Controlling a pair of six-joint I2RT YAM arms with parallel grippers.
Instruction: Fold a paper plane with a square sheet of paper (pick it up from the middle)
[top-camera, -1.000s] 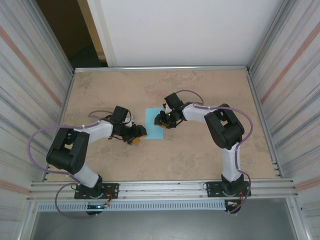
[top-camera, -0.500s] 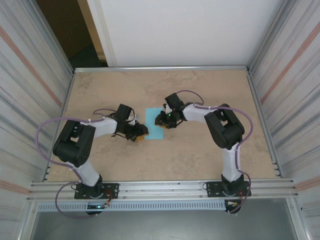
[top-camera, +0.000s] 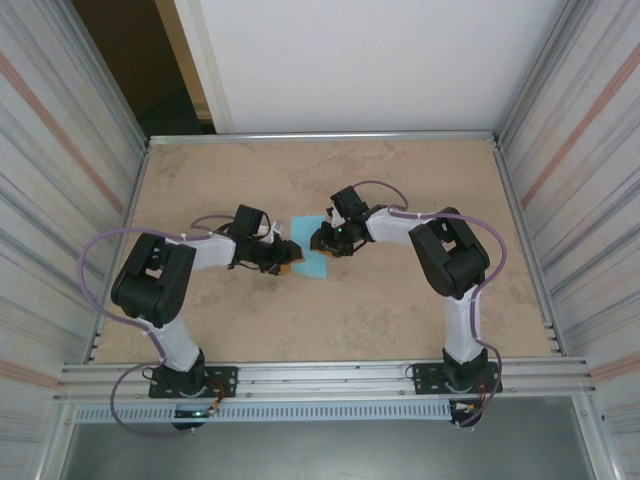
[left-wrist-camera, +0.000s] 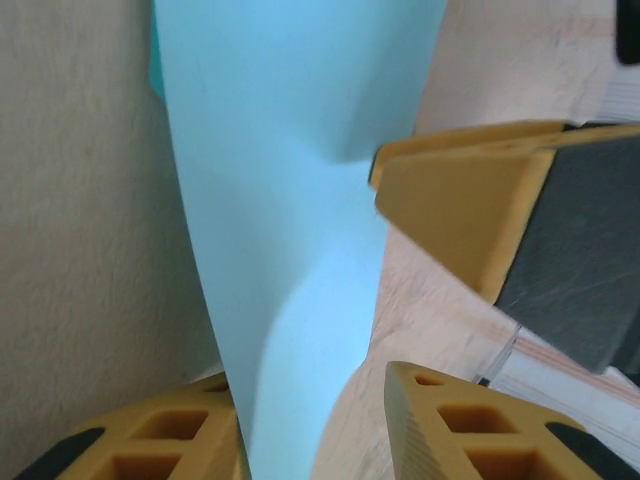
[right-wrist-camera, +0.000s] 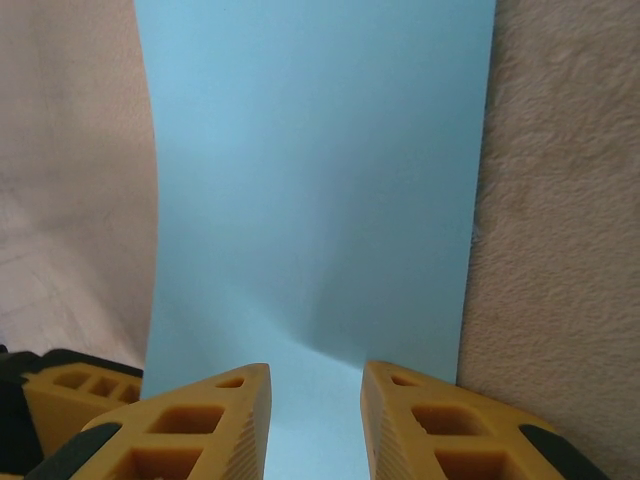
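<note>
The left arm (top-camera: 200, 255) and right arm (top-camera: 400, 225) reach low and inward to the square sheet of paper (top-camera: 312, 265) in the middle of the table (top-camera: 420, 180). The left gripper (left-wrist-camera: 310, 400) jaws are spread around its lifted edge. The right gripper (right-wrist-camera: 315, 375) jaws stand slightly apart over it.

A plain light-blue square sheet of paper (top-camera: 312, 262) lies near the middle of the desk (top-camera: 400, 310), folded in half. One side (left-wrist-camera: 270, 200) curls up off the surface, and the other side (right-wrist-camera: 320, 180) lies flat with a soft dent.
</note>
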